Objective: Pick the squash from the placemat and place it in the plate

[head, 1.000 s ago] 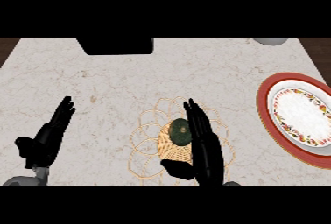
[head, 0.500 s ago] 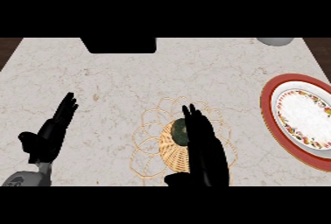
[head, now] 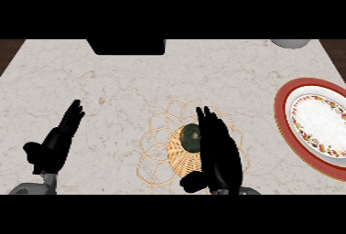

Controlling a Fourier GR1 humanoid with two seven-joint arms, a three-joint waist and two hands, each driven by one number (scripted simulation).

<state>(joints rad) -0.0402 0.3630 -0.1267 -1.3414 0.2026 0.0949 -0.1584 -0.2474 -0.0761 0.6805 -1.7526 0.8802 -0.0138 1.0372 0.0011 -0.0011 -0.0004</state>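
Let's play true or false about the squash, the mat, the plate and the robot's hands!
1. The squash lies on the woven placemat. True.
2. The squash is already in the plate. False: the plate, off at the right, has no squash in it.
3. The right hand is beside the squash with straight fingers. True.
4. The left hand holds the squash. False: it rests open, far to the left of the mat.
5. The plate has a red rim. True.
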